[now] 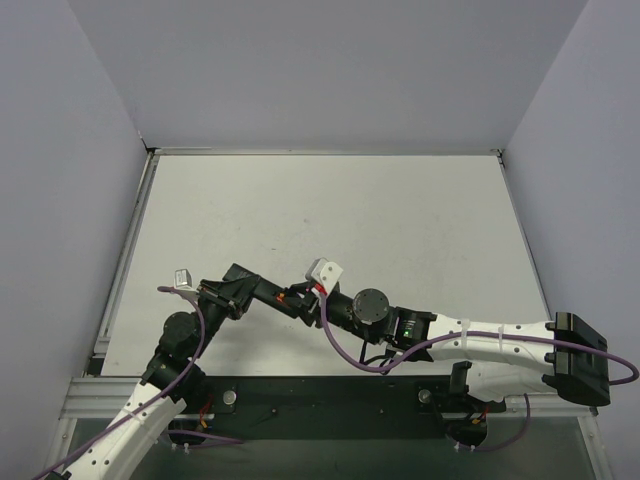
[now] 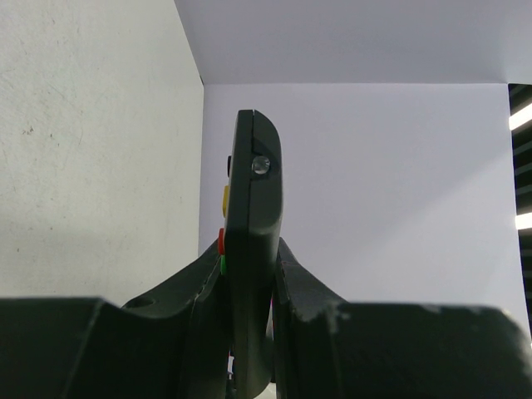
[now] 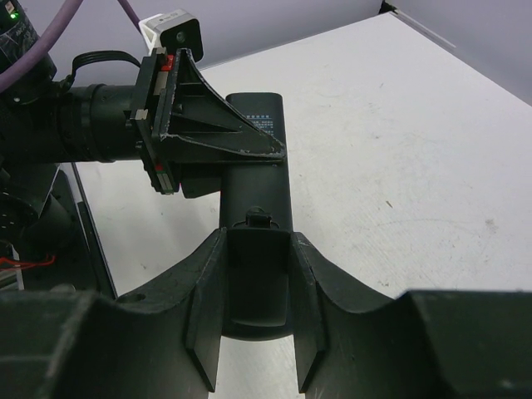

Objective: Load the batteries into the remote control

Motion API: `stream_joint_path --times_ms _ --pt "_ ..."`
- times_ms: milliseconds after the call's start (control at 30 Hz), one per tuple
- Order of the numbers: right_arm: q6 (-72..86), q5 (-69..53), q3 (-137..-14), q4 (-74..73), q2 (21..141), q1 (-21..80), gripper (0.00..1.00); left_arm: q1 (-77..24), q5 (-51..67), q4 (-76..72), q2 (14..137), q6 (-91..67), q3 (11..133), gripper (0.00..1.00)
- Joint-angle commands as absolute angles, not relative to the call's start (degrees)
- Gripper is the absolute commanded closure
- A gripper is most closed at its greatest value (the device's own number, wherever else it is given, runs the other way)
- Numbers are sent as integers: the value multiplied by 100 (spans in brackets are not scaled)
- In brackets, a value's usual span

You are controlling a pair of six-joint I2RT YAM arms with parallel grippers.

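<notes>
Left tool [image 2: 249, 256] and right tool [image 3: 256, 249] clamp the remote control [image 2: 253, 191]

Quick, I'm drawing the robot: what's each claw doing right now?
Left gripper: closed on the slim black rectangular remote control.
Right gripper: closed on the remote control's other end.

The remote control [image 2: 253, 208] is seen to be made of smooth black plastic with a dull sheen, and a small glossy clear lens [image 2: 261, 165] is set into its end. The jaws of the left gripper [image 2: 249, 258] are formed in matt black plastic, scuffed pale along one edge. The same matt black plastic is found on the right gripper [image 3: 258, 241]. The bench [image 3: 399, 150] is finished in matt white, faintly grainy and lightly specked. The walls [image 1: 330, 70] are plain matt panels. The arm shell [image 1: 500, 370] is moulded in smooth white plastic, the cable [image 3: 60, 25] is sheathed in smooth purple, and the rail [image 1: 90, 400] is made of silvery metal.
</notes>
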State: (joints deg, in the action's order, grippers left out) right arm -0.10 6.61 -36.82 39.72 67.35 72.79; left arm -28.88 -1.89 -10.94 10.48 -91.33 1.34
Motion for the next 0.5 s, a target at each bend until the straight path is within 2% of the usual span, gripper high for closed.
stream_joint_path --times_ms 0,467 --pt "-141 712 -3814 4183 6785 7295 100 -2883 -26 -2013 984 -9475 -167 100" --pt "-255 729 -3841 4298 6776 7269 100 -2883 -18 -1986 1002 -9466 -176 100"
